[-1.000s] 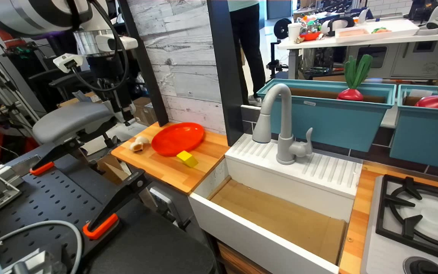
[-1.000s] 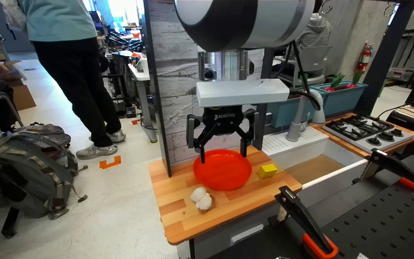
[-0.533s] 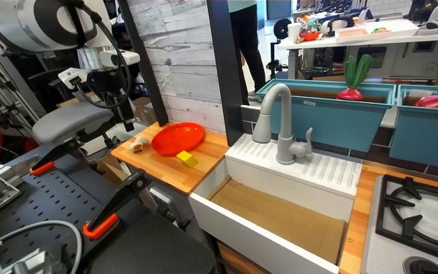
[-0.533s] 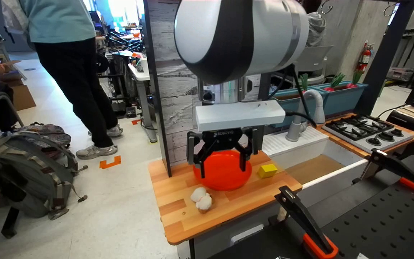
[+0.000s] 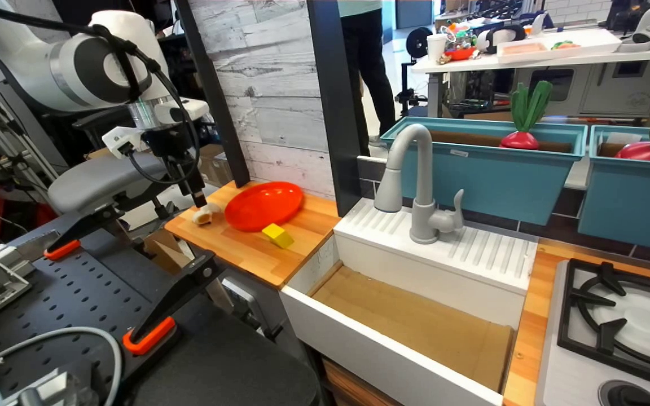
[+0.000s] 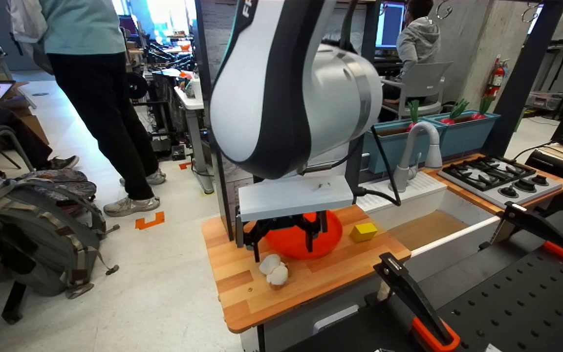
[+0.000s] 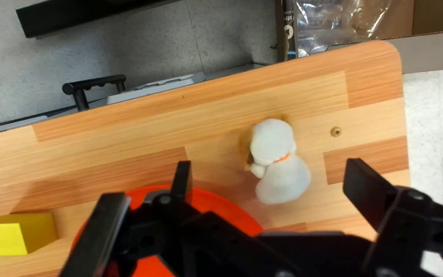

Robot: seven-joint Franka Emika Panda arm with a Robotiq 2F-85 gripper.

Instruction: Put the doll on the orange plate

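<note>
The doll is a small white, rounded figure with a tan-brown side and a thin orange band. It lies on the wooden counter in both exterior views (image 5: 205, 213) (image 6: 274, 272) and in the wrist view (image 7: 281, 175). The round orange plate (image 5: 266, 206) lies beside it; it also shows in the exterior view with the backpack (image 6: 287, 243) and, partly hidden by a finger, in the wrist view (image 7: 221, 206). My gripper (image 6: 283, 254) is open and empty, above the counter near the doll. In the wrist view its fingers (image 7: 269, 169) stand apart, with the doll between and beyond the tips.
A yellow block (image 5: 278, 235) sits beside the plate toward the sink (image 5: 392, 363). A grey faucet (image 5: 425, 169) rises behind the sink. A wood-look wall panel (image 5: 271, 84) stands behind the plate. Clamps (image 5: 175, 299) line the black table. The counter edge is close to the doll.
The arm has come down and toward the doll. In the exterior view with the backpack, the gripper has moved from above the plate to the left and lower. Doll, plate and block have not moved.
</note>
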